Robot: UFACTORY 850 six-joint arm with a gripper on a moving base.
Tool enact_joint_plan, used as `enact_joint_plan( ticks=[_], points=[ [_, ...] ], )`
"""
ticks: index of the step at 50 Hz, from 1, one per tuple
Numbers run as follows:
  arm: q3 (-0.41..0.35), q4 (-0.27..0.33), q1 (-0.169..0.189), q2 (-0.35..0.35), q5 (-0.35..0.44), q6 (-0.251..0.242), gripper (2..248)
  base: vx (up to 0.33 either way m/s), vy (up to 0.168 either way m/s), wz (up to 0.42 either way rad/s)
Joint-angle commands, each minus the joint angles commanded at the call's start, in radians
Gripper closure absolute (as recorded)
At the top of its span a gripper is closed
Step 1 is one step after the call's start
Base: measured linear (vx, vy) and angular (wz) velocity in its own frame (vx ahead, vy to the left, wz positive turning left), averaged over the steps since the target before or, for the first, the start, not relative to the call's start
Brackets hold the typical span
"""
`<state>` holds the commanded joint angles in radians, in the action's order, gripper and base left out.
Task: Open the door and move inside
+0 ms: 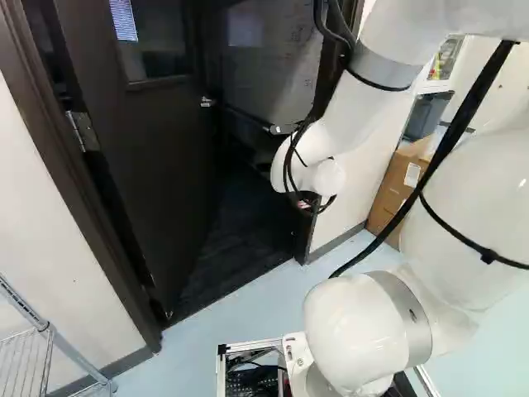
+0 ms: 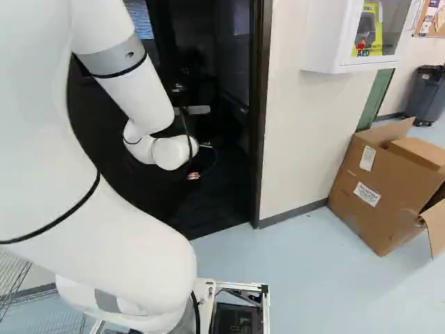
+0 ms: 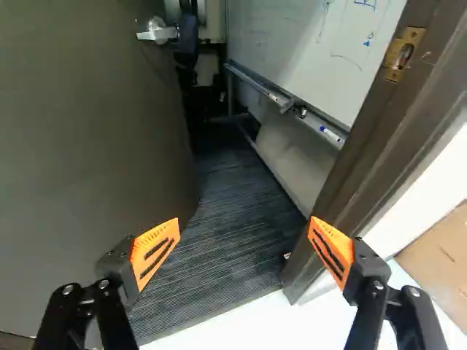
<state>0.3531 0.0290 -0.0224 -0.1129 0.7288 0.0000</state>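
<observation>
- Although the robot's base stands outside on the pale floor, the door is swung inward on its hinge, clear of the door frame.
- Opening step: judged largely complete. The latch side is parted from the strike plate, and a gap shows between door and frame, with dark carpet beyond it.
- Extent of opening: whether the gap will pass the whole base cannot be determined from these views. A further push on the door may be called for.
- Door handle: ahead of the gripper, on the door's face, with nothing gripping it.
- Gripper: released, its two fingers well apart and holding nothing. It is at the doorway, one finger seen against the door's face, the other by the frame. Contact with either cannot be confirmed.
- Arm: reaches ahead of the base toward the opening.
- Entry step: outstanding. The base has the threshold ahead of it; driving through is the principal work left.
- Points of risk: the door could swing back toward the arm if unsupported, and the arm or base could catch the frame. Inside, the whiteboard with its marker tray lines one side and may limit room for the arm.
</observation>
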Motion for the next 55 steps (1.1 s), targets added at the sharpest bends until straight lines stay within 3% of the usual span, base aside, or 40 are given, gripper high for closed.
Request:
enact_joint_plan(
  ticks=[12,38,55],
  points=[
    [-0.010,0.000,0.020,-0.011,0.000,0.000,3,0.000,0.000,0.000],
    [-0.010,0.000,0.021,-0.011,0.000,0.000,3,0.000,0.000,0.000],
    [-0.010,0.000,0.021,-0.011,0.000,0.000,3,-0.005,0.021,0.138]
  ],
)
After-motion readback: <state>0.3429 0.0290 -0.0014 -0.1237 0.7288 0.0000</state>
